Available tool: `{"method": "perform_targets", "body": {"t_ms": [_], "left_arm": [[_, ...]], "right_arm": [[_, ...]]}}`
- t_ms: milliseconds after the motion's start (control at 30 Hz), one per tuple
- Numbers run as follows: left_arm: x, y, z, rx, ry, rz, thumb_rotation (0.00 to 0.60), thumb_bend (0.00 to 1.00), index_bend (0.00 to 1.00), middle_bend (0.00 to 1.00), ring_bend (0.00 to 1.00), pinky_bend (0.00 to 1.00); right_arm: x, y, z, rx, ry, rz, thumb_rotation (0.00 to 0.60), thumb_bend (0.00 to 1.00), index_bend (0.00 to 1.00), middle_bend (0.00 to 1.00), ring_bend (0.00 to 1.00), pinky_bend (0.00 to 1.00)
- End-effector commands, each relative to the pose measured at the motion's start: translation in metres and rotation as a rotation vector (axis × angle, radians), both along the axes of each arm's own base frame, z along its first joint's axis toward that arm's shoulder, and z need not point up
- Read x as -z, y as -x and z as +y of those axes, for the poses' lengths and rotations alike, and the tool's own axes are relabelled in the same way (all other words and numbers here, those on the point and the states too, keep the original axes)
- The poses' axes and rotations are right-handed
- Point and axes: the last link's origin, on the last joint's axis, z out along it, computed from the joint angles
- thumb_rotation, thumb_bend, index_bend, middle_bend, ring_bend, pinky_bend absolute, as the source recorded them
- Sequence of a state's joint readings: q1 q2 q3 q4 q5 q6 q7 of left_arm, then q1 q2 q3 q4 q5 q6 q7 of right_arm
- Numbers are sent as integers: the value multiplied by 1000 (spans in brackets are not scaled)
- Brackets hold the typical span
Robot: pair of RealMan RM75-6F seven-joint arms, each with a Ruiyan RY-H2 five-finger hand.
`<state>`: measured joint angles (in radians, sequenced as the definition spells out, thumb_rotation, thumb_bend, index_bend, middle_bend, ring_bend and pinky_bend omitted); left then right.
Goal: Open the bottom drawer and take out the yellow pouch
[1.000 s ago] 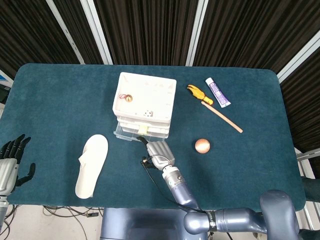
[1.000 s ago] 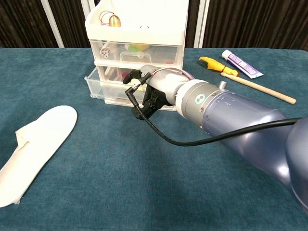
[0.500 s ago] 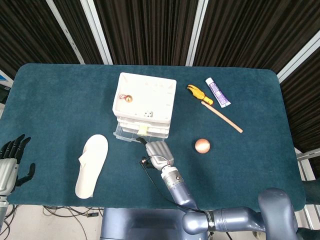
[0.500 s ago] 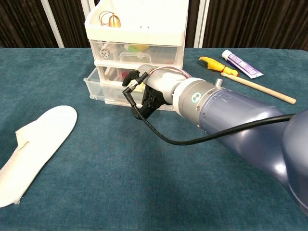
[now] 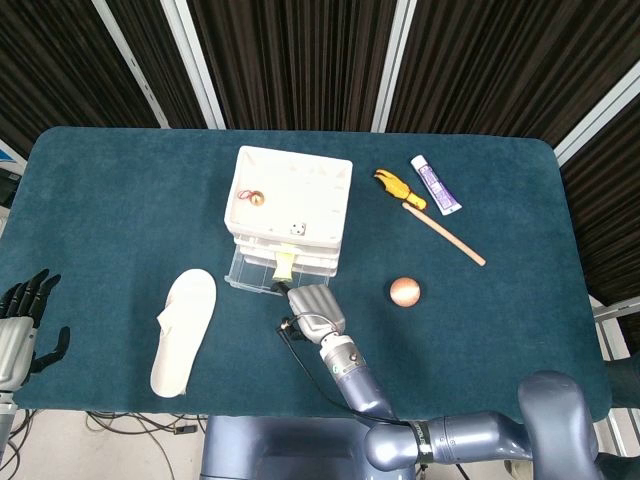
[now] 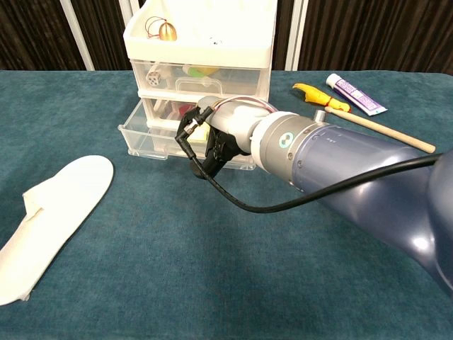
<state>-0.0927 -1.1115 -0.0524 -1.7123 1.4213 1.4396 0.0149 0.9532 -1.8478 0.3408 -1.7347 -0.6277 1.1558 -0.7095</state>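
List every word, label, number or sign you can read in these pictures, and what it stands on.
Nothing can be read.
Tube: purple label print, too blurred to read.
Right arm's wrist: small round teal emblem, no legible letters.
Die in the top drawer: dots only, too small to count.

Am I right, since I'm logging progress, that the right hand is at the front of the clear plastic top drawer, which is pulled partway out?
Not the top one. In the chest view the right hand is at the front of the clear plastic bottom drawer, which is pulled partway out; the top drawer sits closed.
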Motion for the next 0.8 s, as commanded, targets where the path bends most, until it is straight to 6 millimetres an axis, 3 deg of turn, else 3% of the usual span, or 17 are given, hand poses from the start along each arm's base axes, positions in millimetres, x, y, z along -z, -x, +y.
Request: {"method": "perform_targets", "body": {"t_ms": [33, 800], "left_arm": [[0, 0, 0, 0, 1, 1, 600, 466, 55, 0, 0, 0], [0, 0, 0, -3, 2, 2, 600, 466, 55, 0, 0, 0]], "right_arm": [[-1, 1, 1, 0, -7, 2, 600, 516, 290, 1000, 1000, 1000], [-9, 1, 12, -13, -58, 13, 600, 516, 297, 1000, 1000, 1000]]}}
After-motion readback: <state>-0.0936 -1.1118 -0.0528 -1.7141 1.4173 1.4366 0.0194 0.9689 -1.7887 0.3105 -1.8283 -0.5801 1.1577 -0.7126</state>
